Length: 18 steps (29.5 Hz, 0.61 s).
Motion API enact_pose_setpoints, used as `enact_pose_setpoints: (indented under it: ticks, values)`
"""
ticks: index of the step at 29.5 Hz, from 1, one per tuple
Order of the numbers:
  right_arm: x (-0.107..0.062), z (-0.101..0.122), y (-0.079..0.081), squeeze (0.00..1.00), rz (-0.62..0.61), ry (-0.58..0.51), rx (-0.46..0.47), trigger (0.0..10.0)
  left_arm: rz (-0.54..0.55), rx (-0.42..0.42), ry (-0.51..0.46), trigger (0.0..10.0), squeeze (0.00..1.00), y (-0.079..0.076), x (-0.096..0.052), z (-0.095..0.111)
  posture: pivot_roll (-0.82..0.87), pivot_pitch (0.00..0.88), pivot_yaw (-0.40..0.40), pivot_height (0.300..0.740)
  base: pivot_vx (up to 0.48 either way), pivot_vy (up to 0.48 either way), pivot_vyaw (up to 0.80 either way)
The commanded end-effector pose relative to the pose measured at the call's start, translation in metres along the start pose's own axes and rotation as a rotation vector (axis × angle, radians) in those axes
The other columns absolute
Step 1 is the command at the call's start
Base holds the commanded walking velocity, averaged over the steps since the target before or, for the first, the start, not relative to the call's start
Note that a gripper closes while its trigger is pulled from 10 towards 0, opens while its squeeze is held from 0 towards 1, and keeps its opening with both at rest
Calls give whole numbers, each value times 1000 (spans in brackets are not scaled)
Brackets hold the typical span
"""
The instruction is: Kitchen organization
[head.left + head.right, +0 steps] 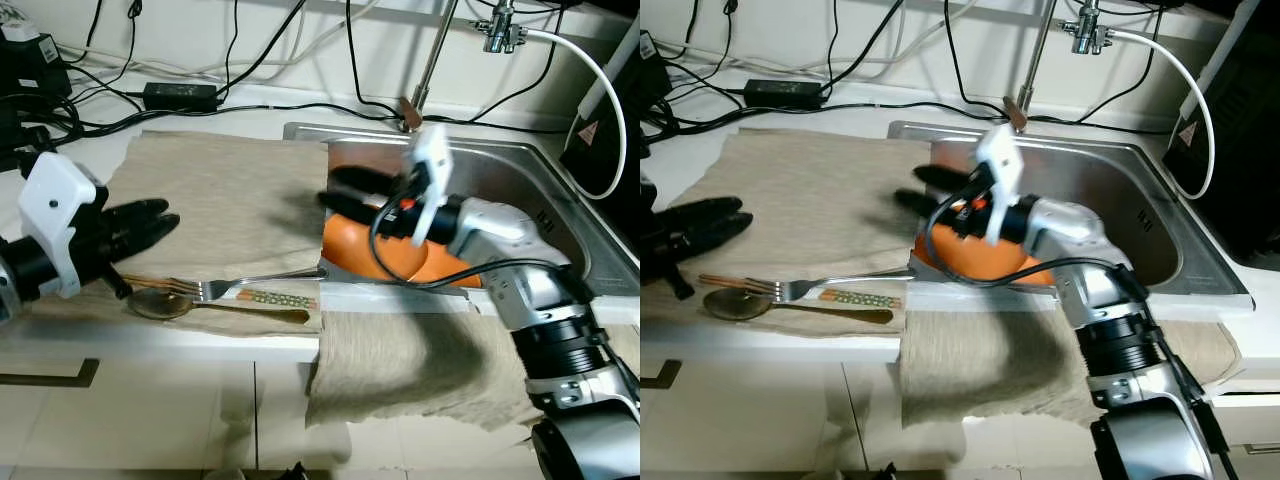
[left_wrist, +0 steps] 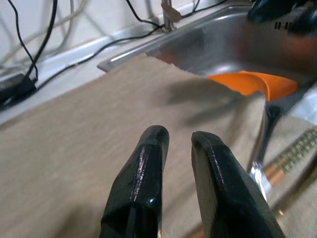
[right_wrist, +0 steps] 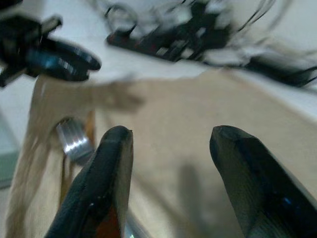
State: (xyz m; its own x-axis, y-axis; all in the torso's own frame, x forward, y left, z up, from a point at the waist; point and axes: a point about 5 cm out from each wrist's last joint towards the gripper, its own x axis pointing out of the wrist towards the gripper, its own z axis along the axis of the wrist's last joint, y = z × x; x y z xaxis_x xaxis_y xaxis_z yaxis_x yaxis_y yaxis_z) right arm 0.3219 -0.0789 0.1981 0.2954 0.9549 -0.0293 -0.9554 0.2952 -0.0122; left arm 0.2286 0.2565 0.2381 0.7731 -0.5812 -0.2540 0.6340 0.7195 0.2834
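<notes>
We judge the tidying barely begun. Taking the sink [image 1: 520, 170] as our landmark: an orange plate [image 1: 385, 255] lies inside it against the near-left wall. Left of the sink, on the beige cloth [image 1: 230, 200] covering the counter, a fork [image 1: 235, 285], a spoon [image 1: 170, 303] and a pair of chopsticks [image 1: 270, 297] lie together near the counter's front edge, the fork's handle reaching toward the sink. None of these is held, so everything seems left to sort.

Our right gripper [image 1: 345, 190] hangs over the sink's left rim above the plate, its fingers [image 3: 111, 163] spread wide apart and empty, pointing toward the cloth. Our left gripper [image 1: 150, 222] hovers well left of the sink, some way above the cloth behind the cutlery, fingers nearly together with a narrow gap and nothing between them.

Behind the sink stands the tap [image 1: 430, 60]; cables [image 1: 250, 65] and a power brick [image 1: 180, 95] trail along the counter's back. A second cloth [image 1: 420, 360] drapes over the counter front below the sink. Nothing blocks the cutlery, though the pieces overlap, which could make picking one awkward.
</notes>
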Motion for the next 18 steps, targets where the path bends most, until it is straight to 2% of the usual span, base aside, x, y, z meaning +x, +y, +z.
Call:
enact_pose_setpoints:
  ticks: [1, 4, 6, 8, 12, 13, 15, 16, 17, 18]
  values:
    - [7, -6, 0, 1000, 69, 86, -18, 10000, -36, 5, -2, 10000, 0, -6, -3, 2, -11, 0, -124, 740, 0, 0, 0]
    - [22, -20, -1, 1000, 155, 200, -11, 10000, -30, -23, 0, 10000, 0, -8, -4, -3, -1, 0, -145, 740, 0, 0, 0]
    - [25, -20, -4, 1000, 159, 209, 1, 10000, -31, -30, 1, 10000, 0, -8, -4, -4, 2, 0, -149, 740, 0, 0, 0]
    - [36, -16, -9, 1000, 201, 201, 45, 10000, -38, -38, 22, 10000, 0, -10, -6, -7, 11, 0, -162, 740, 0, 0, 0]
    - [40, -12, -9, 1000, 236, 191, 60, 10000, -44, -40, 36, 10000, 0, -12, -8, -9, 19, 0, -172, 740, 0, 0, 0]
    - [43, -8, -8, 878, 289, 195, 43, 10000, -46, -47, 60, 10000, 0, -16, -11, -14, 30, 0, -186, 740, 0, 0, 0]
    - [44, -7, -7, 878, 306, 202, 32, 10000, -47, -49, 66, 10000, 0, -18, -13, -16, 32, 0, -187, 740, 0, 0, 0]
    - [44, -6, -5, 227, 335, 207, 21, 10000, -45, -52, 71, 10000, 0, -19, -14, -17, 37, 0, -192, 740, 0, 0, 0]
    - [44, -5, -3, 0, 382, 212, 11, 10000, -41, -56, 78, 10000, 0, -20, -16, -18, 41, 0, -195, 740, 0, 0, 0]
    - [44, -5, -3, 0, 382, 212, 11, 10000, -41, -56, 78, 10000, 0, -20, -16, -18, 41, 0, -195, 740, 0, 0, 0]
